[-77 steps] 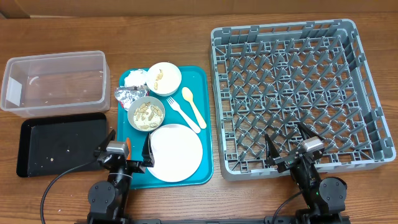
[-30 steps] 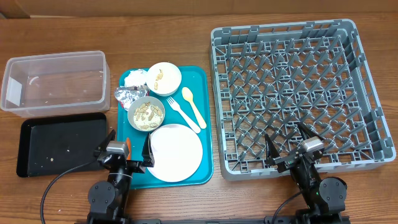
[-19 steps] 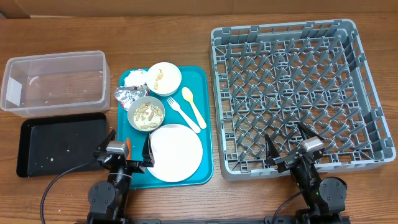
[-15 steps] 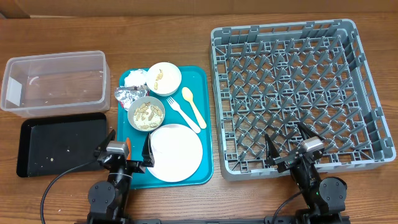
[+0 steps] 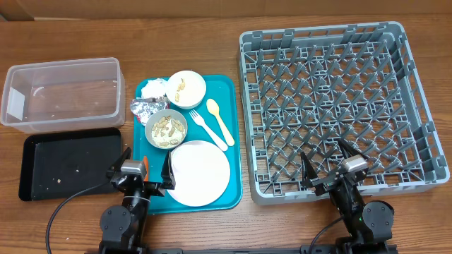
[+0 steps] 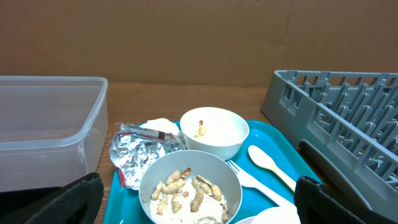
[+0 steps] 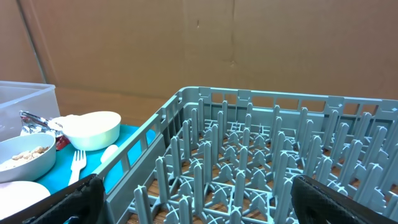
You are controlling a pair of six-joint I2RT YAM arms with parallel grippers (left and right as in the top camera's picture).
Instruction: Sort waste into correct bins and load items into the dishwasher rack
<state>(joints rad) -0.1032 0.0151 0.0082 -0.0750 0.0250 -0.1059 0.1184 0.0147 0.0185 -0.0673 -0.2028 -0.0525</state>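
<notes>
Well, nothing has moved. My left hand (image 5: 145,166) and right hand (image 5: 326,161) both stay wide open, holding nothing. The cream-white round bowl of beige scraps (image 5: 166,129) still sits on the teal plastic tray (image 5: 227,95), and the big grey plastic rack (image 5: 321,99) is empty, so sorting hasn't started.

Bright, even light throughout; soft shadows, sharp focus, no noticeable glare.
</notes>
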